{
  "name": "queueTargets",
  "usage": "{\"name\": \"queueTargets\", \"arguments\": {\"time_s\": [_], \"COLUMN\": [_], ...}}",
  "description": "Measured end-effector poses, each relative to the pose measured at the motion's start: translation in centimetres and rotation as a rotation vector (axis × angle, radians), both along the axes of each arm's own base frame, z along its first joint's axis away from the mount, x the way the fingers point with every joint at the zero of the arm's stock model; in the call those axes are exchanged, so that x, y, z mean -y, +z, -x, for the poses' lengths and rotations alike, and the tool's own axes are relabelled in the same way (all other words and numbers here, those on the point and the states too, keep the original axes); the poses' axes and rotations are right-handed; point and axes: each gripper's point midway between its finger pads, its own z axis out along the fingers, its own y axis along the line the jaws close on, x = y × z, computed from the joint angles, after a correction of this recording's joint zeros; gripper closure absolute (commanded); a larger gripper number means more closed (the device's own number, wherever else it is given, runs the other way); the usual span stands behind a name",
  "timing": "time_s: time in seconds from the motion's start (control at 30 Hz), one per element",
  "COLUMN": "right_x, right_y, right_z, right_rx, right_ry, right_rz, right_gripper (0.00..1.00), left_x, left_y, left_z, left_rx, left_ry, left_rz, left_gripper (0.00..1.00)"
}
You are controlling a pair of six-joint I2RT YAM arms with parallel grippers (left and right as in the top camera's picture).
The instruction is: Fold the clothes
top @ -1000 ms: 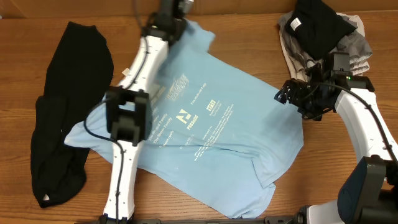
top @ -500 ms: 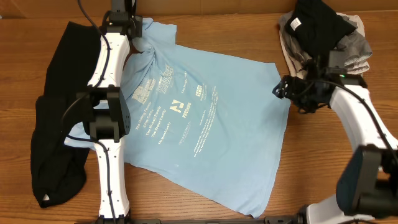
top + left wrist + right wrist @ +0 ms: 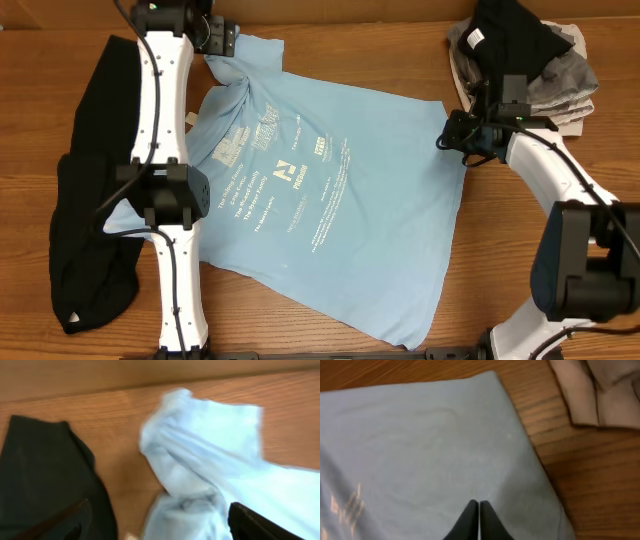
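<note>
Got the light blue T-shirt (image 3: 330,210) spread mid-table with the left gripper (image 3: 160,516) gaping wide over the bunched sleeve (image 3: 185,480) by the far edge, right gripper (image 3: 479,510) pinched tight at its far-right corner, so could drag wrinkles in if tugged unevenly.

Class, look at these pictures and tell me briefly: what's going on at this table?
Two robot arms work on a light blue T-shirt spread print-up on the table, not yet folded. The left tool hangs open over its bunched far-left sleeve. The right tool is shut at the shirt's right edge; whether it pinches cloth is unclear. A black garment lies left, a clothes pile far right.
</note>
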Motion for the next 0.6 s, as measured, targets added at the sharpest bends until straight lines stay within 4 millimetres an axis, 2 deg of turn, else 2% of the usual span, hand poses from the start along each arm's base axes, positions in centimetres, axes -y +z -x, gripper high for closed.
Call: {"name": "queueTargets", "arguments": {"time_s": [0.13,0.27,0.43,0.6], "right_x": [0.2,0.2,0.5,1.0], "right_y": [-2.1,-4.2,-5.8,-6.0], "right_z": [0.4,1.1,1.3,0.1], "right_rx": [-0.054,-0.113,-0.148,-0.116], "right_ry": [-0.006,-0.006,-0.013,-0.025], "right_rz": [0.012,0.011,0.032,0.066], "right_gripper": [0.96,0.96,0.96,0.96], "left_x": [1.7,2.8,3.5,3.8], "left_y": [1.4,1.2,1.2,1.1], "left_z": [2.5,3.9,4.1,4.1], "left_rx": [-0.060,-0.109,-0.117,-0.118], "left_ry": [-0.047,-0.068,-0.080,-0.084], "left_rz": [0.078,0.105,0.101,0.097], "left_gripper": [0.02,0.01,0.00,0.00]}}
